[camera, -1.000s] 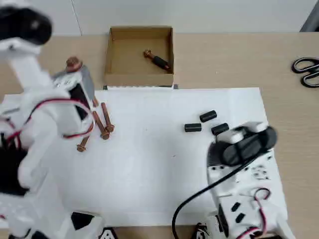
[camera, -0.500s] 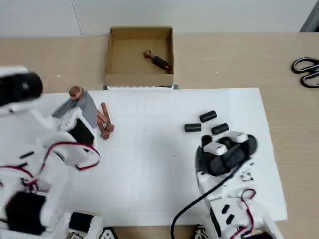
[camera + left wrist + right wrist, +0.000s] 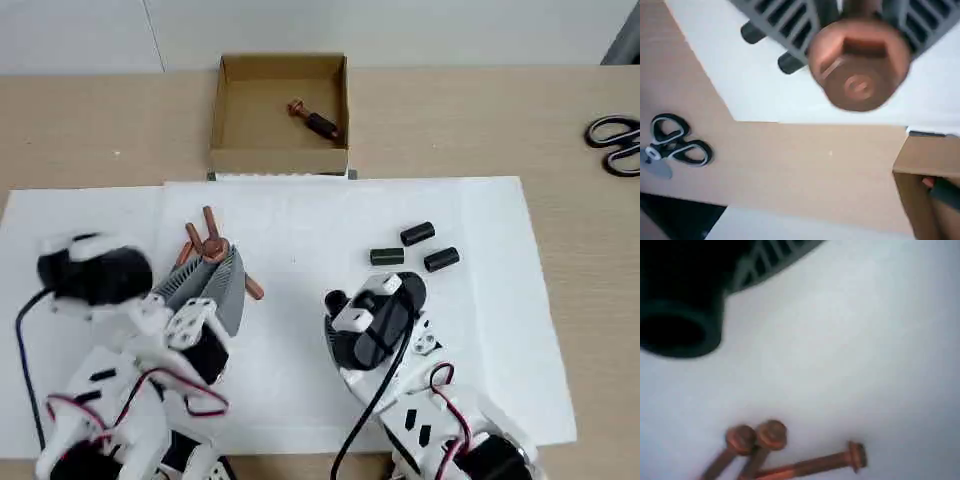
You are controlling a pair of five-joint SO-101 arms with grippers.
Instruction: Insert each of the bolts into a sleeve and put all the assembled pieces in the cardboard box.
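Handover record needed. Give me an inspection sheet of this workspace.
Surface: wooden table with white sheet.
Job's things: one assembled piece in cardboard box; three spare sleeves and loose bolts on the sheet.
Clutter: scissors on bare wood.
Tools: left tool shut on bolt; right tool shut on sleeve.
Cables: black cable and red wires on the arms.
Surroundings: pale wall behind the table.

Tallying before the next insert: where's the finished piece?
High view: the finished piece lies inside the box, near its right wall, just past the far edge of the paper.
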